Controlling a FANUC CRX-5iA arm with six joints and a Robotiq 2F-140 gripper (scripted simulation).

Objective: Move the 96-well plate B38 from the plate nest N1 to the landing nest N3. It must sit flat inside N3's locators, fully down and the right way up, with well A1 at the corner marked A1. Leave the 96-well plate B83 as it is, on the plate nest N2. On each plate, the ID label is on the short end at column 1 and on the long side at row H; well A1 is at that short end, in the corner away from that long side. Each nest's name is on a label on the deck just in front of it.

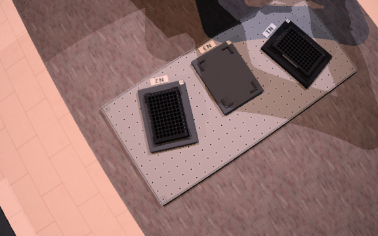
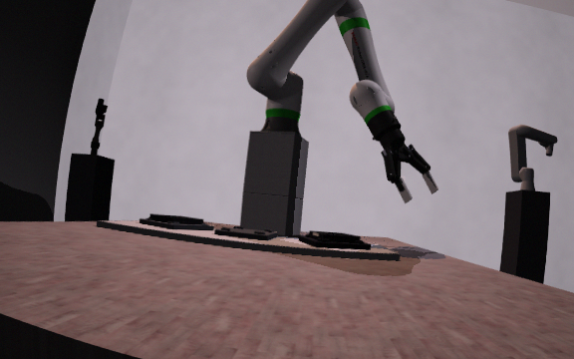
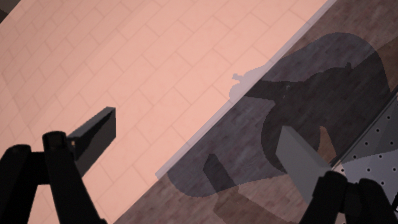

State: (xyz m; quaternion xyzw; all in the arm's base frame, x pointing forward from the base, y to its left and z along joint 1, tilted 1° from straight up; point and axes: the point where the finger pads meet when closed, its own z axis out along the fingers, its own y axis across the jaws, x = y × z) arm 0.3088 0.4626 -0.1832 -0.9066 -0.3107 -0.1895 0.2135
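From overhead, a pale perforated deck lies at a slant on a brown wooden table. Going left to right, plate nest N2 comes first, a grey frame holding the black 96-well plate B83, with a white label reading N2 on the deck just beside it. In the middle sits the landing nest N3, a dark flat pad with small corner locators and nothing resting on it; its N3 label lies just by its far edge. Furthest right is plate nest N1, and the 96-well plate B38 sits in it, under broad shadow, next to the N1 label.

From the side, the white arm with green bands rises from a grey pedestal behind the deck and bends down to the right. Its gripper hangs in the air well above the table, out past the right end of the deck, fingers spread wide apart and holding nothing.

The wrist camera looks past both fingers at pink tiled floor and the table's edge.
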